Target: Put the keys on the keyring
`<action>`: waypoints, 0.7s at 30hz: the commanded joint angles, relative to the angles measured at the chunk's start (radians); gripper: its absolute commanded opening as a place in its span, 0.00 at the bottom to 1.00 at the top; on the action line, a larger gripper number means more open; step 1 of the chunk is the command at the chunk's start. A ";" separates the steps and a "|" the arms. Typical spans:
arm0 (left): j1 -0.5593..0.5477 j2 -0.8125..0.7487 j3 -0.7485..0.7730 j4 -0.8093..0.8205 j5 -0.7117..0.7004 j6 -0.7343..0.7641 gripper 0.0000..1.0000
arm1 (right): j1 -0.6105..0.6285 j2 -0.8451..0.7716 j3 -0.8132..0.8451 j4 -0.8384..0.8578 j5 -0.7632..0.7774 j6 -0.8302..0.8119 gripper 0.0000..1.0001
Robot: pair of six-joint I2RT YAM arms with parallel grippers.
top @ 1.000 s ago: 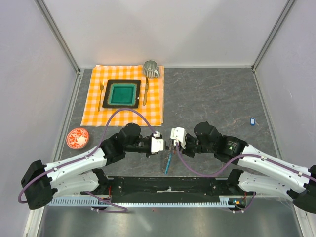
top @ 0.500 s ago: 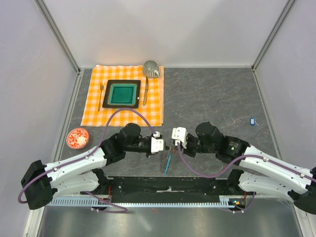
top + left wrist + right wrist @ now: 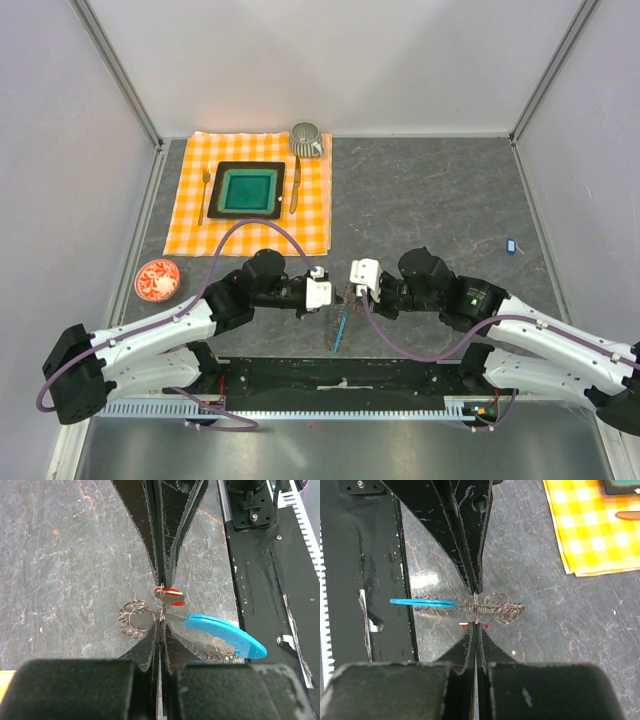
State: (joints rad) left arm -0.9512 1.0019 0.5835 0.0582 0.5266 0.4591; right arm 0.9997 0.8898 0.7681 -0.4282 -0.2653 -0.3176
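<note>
Not far along, by the look of it: one key in play, one untouched. Up above the near middle of the tabletop, just ahead of the arm bases, meeting tip to tip over the keyring. Pinched flat together on its thin wire with the left fingers, no gap showing. Closed tight with the right fingers as well, seemingly clamped on the red key, a sliver of red tag peeking out either side of the tips. Hard to say whether threaded onto the coil yet or merely pressed against it; too fine to tell.

Left to do for certain: the blue key, lying alone on the far right, well apart from both arms.

As for the keyring itself: thin metal wire bunched into small overlapping loops, drawn out crosswise between the tips, with the light-blue strip curving off towards the bases. Floppy, likely to sag and twist under any tug.
</note>
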 commanded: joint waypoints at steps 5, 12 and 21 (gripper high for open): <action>-0.006 0.001 0.035 0.043 0.009 -0.016 0.02 | 0.005 0.020 0.013 0.023 -0.020 0.003 0.00; -0.006 -0.002 0.036 0.045 0.010 -0.017 0.02 | 0.005 0.027 0.013 0.031 -0.022 0.006 0.00; -0.006 -0.003 0.036 0.043 0.016 -0.019 0.02 | 0.005 0.032 0.011 0.040 -0.005 0.009 0.00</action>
State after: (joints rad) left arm -0.9512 1.0019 0.5835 0.0586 0.5266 0.4591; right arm 0.9997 0.9184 0.7681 -0.4267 -0.2718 -0.3145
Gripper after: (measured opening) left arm 0.022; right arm 0.007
